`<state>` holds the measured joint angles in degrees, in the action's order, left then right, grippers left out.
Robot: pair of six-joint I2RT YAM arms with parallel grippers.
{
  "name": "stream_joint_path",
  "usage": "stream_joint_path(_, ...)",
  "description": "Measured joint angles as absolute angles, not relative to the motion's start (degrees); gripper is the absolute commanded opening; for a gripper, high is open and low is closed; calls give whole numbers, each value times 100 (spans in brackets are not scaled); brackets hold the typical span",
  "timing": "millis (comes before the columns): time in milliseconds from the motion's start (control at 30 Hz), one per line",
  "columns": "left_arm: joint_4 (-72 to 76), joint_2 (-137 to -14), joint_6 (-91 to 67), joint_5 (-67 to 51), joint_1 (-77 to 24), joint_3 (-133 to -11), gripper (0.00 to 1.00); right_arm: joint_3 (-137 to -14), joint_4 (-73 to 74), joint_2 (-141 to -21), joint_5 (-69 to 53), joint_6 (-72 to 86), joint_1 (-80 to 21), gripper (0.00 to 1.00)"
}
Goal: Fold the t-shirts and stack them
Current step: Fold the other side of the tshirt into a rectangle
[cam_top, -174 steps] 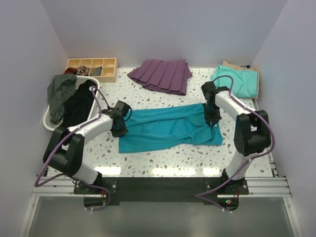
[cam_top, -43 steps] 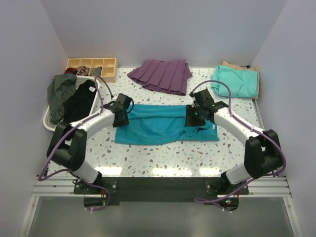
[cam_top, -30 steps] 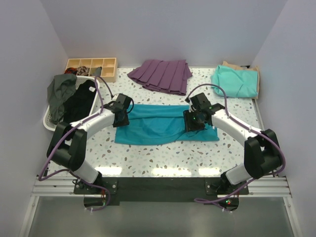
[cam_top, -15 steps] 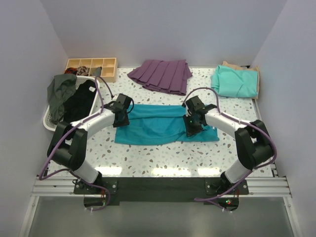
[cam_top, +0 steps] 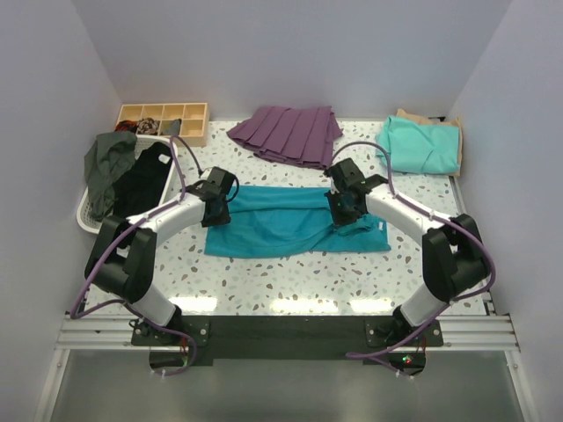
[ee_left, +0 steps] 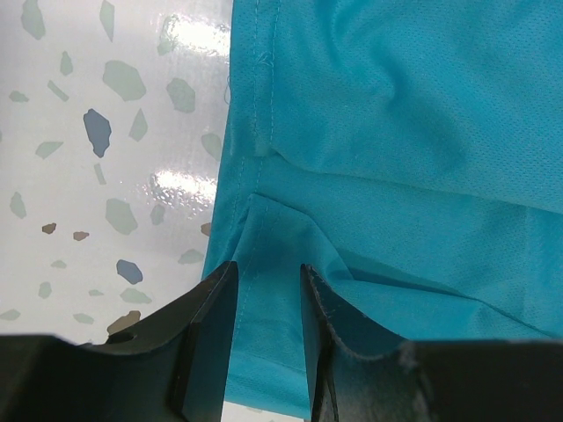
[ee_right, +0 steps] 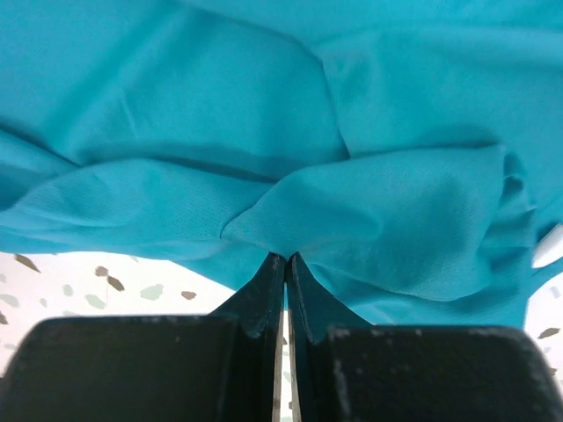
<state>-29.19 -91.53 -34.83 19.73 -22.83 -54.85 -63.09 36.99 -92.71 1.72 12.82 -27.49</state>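
The teal-blue t-shirt (cam_top: 281, 227) lies spread and rumpled across the middle of the table. My left gripper (cam_top: 215, 209) is at its left edge. In the left wrist view the shirt (ee_left: 396, 132) runs under that gripper (ee_left: 266, 269), whose jaws stand apart over the hem. My right gripper (cam_top: 344, 209) is on the shirt's right part. The right wrist view shows this gripper (ee_right: 285, 257) shut on a pinched fold of the teal fabric (ee_right: 220, 105). A mint-green t-shirt (cam_top: 424, 146) lies folded at the back right, on top of a tan one (cam_top: 410, 115).
A purple pleated garment (cam_top: 287, 134) lies at the back centre. A wooden compartment tray (cam_top: 163, 120) stands at the back left. In front of it a white basket (cam_top: 87, 216) holds dark clothes (cam_top: 132, 180). Walls close in on both sides.
My right gripper has closed on a fold of the teal shirt and shifted left. The left arm has moved a little, and its gripper has partly opened.
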Motion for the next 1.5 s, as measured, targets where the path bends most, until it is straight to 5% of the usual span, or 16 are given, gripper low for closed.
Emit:
stream_joint_path(200,-2919,-9172,-3481,1970,-2283,-5485,39,-7199,3863,-9760,270,1122,-2749,4)
stream_joint_path(233,-2919,-9179,-3481,1970,-2283,-5485,39,-7286,3863,-9880,292,1096,-2749,9)
stream_joint_path(267,-2917,-9190,-3481,1970,-2283,-5485,40,-7402,3894,-10047,325,1066,-2749,26)
stream_joint_path(533,-2917,-9205,-3476,1966,-2283,-5483,39,-8180,4193,-11128,755,840,-2749,28)
stream_joint_path(600,-2917,-9205,-3476,1968,-2283,-5483,39,-8252,4224,-11142,1000,827,-2749,41)
stream_joint_path(733,-2917,-9205,-3476,1970,-2283,-5483,39,-8283,4143,-10949,1439,875,-2749,48)
stream_joint_path(1067,-2912,-9205,-3465,1959,-2283,-5483,39,-7212,3942,-8888,1461,1374,-2729,42)
stream_joint_path(1500,-2786,-9242,-3378,1763,-2283,-5483,39,-5942,3835,-8678,449,1922,-2727,41)
